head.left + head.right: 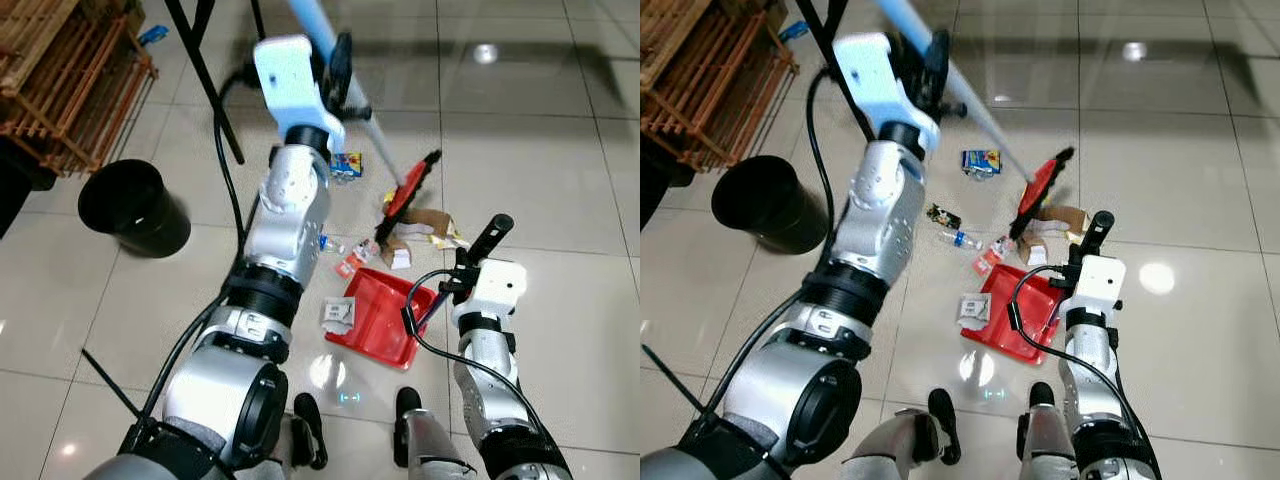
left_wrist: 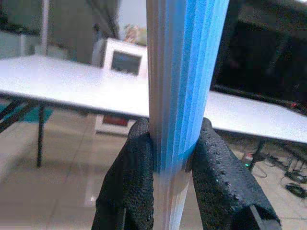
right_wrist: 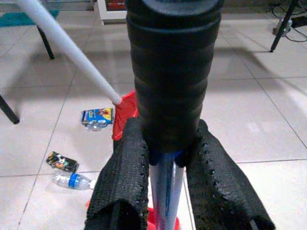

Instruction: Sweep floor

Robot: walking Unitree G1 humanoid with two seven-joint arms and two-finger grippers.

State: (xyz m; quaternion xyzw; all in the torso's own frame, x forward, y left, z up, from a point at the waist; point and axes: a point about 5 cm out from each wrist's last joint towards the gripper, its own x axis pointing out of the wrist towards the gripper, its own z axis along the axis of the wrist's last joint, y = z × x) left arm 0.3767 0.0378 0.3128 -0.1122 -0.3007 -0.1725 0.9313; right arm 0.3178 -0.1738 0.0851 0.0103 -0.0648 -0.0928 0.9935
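R gripper (image 3: 165, 163) clamps dustpan handle (image 3: 172, 72); L gripper (image 2: 175, 163) clamps broom pole (image 2: 184, 72).

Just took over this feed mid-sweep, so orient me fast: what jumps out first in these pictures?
The red dustpan lies on the tiles before the robot's feet, one scrap in it, its black handle clamped in the right gripper. Just beyond it the red broom head sits against a heap of litter, its blue-and-silver pole gripped by the raised left gripper. A black bin stands to the left.
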